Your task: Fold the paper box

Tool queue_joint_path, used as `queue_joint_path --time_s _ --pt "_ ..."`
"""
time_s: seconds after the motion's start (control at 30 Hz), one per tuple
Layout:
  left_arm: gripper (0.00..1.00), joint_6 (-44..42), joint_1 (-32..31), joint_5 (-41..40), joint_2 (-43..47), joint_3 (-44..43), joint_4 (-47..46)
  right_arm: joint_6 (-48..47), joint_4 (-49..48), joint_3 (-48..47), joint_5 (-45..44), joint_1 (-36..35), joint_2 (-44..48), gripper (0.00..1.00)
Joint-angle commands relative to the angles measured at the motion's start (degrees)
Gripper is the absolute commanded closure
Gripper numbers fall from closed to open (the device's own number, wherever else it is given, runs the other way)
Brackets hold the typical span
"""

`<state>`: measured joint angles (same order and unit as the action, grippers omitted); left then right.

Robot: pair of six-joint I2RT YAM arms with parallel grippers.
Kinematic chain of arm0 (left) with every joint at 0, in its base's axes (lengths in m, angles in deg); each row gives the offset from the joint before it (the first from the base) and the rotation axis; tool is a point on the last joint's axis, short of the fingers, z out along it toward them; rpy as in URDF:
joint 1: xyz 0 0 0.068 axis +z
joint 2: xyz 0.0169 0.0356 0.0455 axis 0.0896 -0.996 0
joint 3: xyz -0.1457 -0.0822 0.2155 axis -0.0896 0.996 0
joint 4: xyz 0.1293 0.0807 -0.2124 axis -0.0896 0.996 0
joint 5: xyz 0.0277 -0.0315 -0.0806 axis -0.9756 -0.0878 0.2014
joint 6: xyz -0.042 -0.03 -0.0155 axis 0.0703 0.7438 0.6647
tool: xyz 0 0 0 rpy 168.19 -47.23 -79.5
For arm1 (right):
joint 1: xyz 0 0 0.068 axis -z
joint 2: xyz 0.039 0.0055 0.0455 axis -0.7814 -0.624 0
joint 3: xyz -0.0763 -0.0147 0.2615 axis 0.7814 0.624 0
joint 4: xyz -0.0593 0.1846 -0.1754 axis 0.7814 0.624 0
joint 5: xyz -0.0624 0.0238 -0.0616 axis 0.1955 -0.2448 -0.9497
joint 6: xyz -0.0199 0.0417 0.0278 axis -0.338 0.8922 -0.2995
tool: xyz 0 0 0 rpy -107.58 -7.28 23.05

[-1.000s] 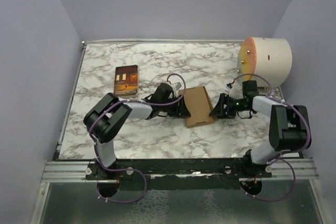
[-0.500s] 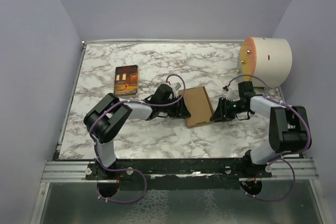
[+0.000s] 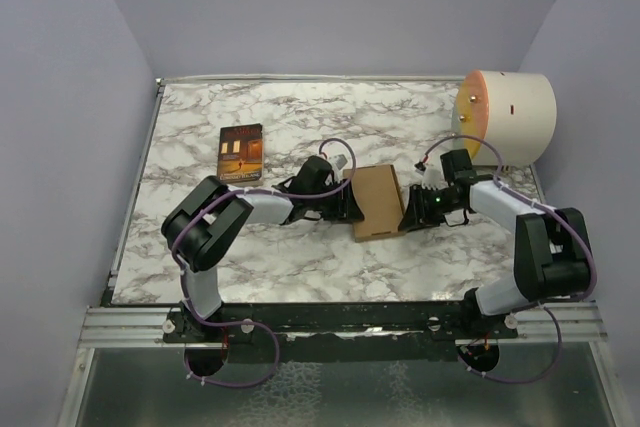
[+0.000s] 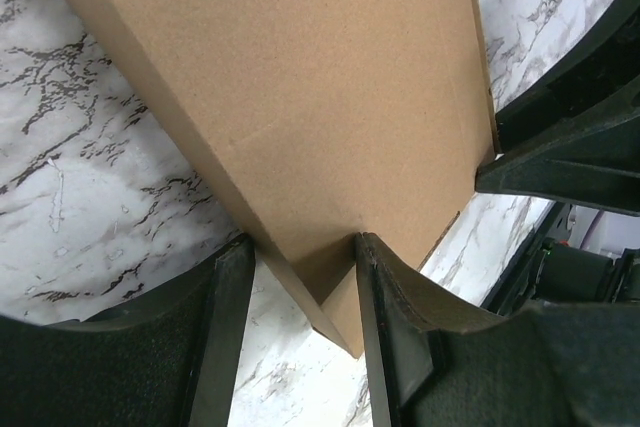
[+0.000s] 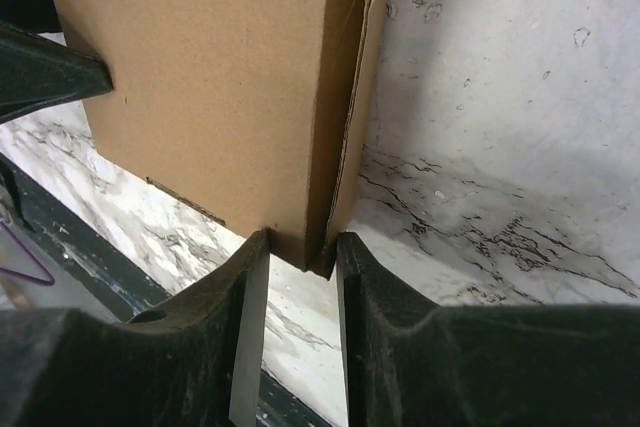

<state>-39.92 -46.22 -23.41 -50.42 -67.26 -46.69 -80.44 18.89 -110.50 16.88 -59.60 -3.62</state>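
Plain lavender walls enclose a white marble-patterned table under even, soft light.

Soft, even lighting, faint shadows; wrist views blur at near edges.

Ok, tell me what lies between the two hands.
The paper box lies between them, the left hand clamped on one side and the right hand on the opposite side; the top view shows it.

Robot lab cell — marble-print table, plain lilac walls
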Motion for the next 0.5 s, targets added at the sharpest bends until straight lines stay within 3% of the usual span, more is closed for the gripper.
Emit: queue_joint_path --time_s 0.0,0.13,0.27,0.4,0.43,0.47 --pt "0.54 -2.21 -1.58 -0.56 -2.37 -2.17 1.50 0.41 -3.48 -1.16 0.18 -1.64 3.25 0.72" --pt "0.52 -4.30 0.70 0.04 -2.51 -2.12 1.44 0.16 -4.62 -1.38 2.47 0.34 7.28 0.50" --pt "0.50 -7.46 2.57 0.39 -0.76 -2.60 1.78 -3.52 -7.84 -2.02 4.23 3.78 11.71 0.35" --pt "0.47 -10.20 3.28 -0.44 2.67 -3.47 2.94 -10.82 -8.42 -4.04 3.14 4.25 13.82 0.38" --pt "0.46 -10.69 3.43 -1.15 4.00 -3.47 3.24 -12.80 -9.13 -4.05 2.51 4.30 14.08 0.43" --pt "0.46 -11.12 3.58 -2.59 5.27 -3.21 3.61 -15.36 -9.68 -4.01 2.09 4.28 14.12 0.54"
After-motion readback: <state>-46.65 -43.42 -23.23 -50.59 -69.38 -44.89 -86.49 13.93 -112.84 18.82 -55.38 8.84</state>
